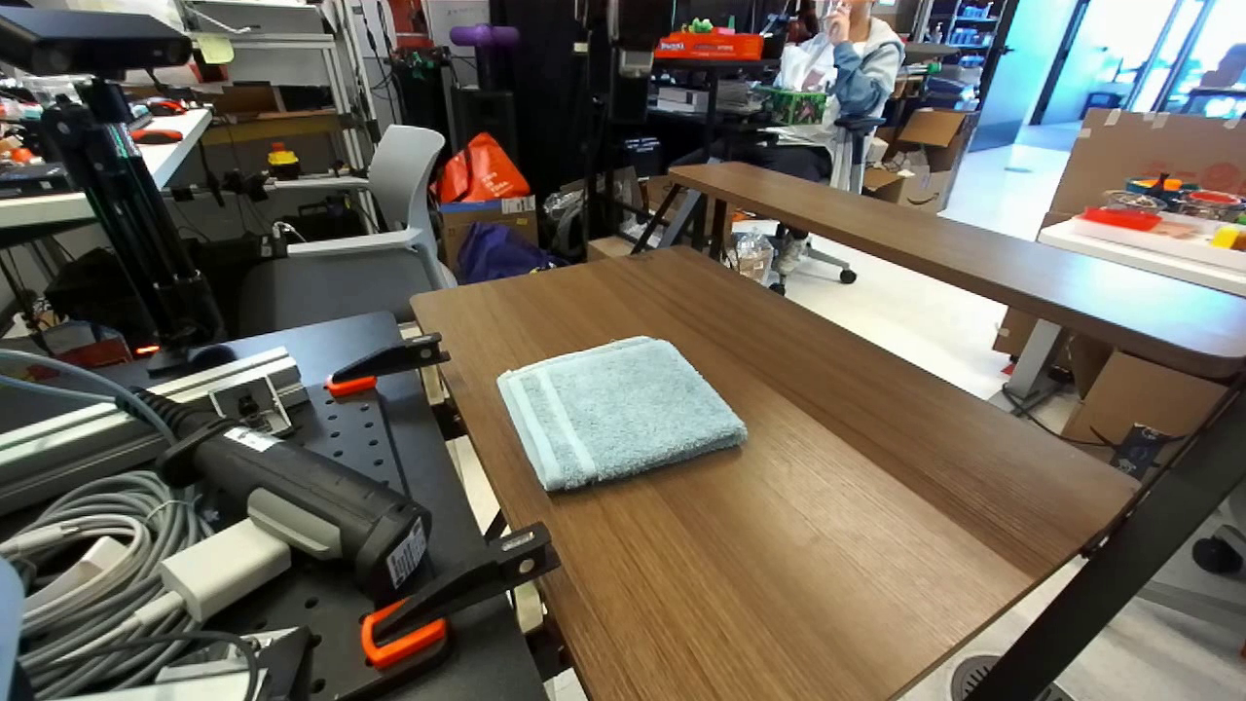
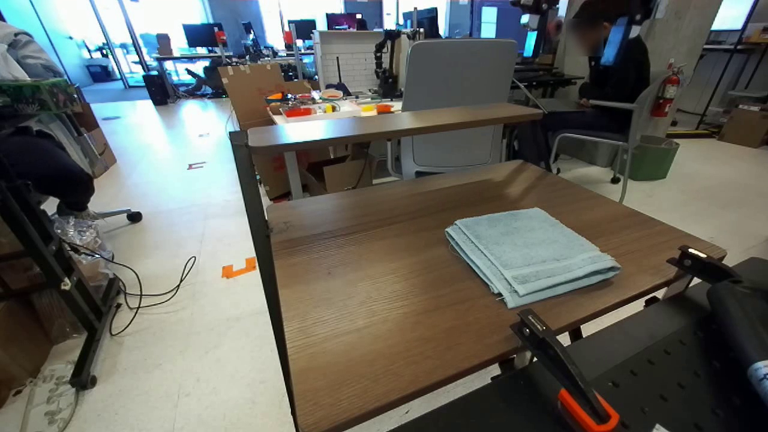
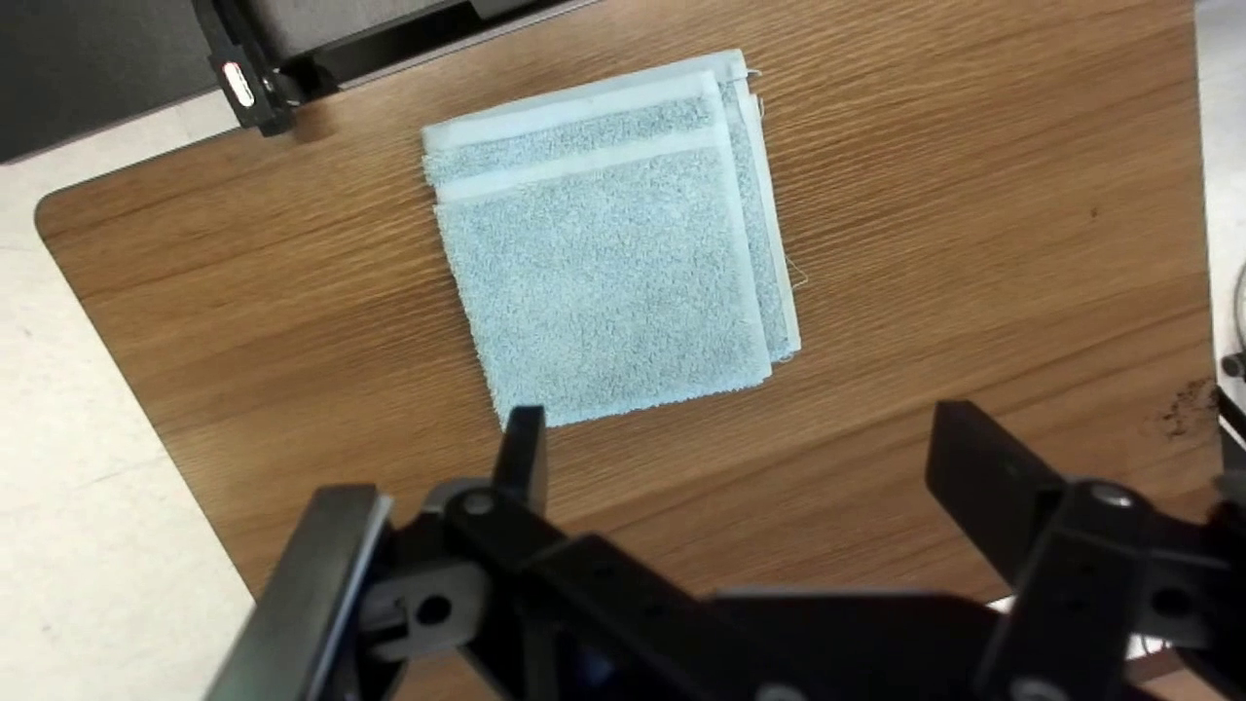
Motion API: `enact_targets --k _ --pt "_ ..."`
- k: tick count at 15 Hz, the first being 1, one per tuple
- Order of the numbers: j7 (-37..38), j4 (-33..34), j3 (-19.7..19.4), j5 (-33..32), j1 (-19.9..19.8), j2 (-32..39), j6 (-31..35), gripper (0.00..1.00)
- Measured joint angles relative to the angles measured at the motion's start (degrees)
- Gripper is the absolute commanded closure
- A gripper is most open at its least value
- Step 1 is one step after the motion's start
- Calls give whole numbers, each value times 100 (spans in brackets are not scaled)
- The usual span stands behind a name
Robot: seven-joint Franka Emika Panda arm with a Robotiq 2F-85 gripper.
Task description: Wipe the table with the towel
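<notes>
The light blue-teal towel (image 1: 623,414) lies flat, folded to a square pad, on the dark walnut-brown table (image 1: 808,526). In an exterior view the towel (image 2: 534,252) sits near the edge of the table (image 2: 372,300) beside the black bench. In the wrist view the towel (image 3: 604,263) is at the upper middle on the table (image 3: 993,253). My gripper (image 3: 742,409) is wide open and empty, and shows in the wrist view and at the top edge of the exterior views. Its left fingertip overlaps the towel's lower left corner in the picture; its right fingertip is over bare wood. The gripper appears above the table, apart from the towel.
A black perforated bench (image 1: 341,428) adjoins the table, with black-orange clamps (image 1: 467,584) reaching to the table's edge. A black handheld device (image 1: 302,497) and coiled cables (image 1: 107,545) lie on it. A narrower wooden bench-table (image 2: 384,126) and a black post (image 2: 258,240) stand at other sides.
</notes>
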Motion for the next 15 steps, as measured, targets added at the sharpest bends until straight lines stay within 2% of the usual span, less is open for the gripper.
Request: enact_targets --k 3,8,11,15 --pt "439 100 17 -112 40 441 4 0" --pt "1464 547 -68 -599 123 1870 267 0" --pt "1565 857 -265 -637 205 2753 357 0" --pt "1499 1058 -410 -636 274 3529 748 0"
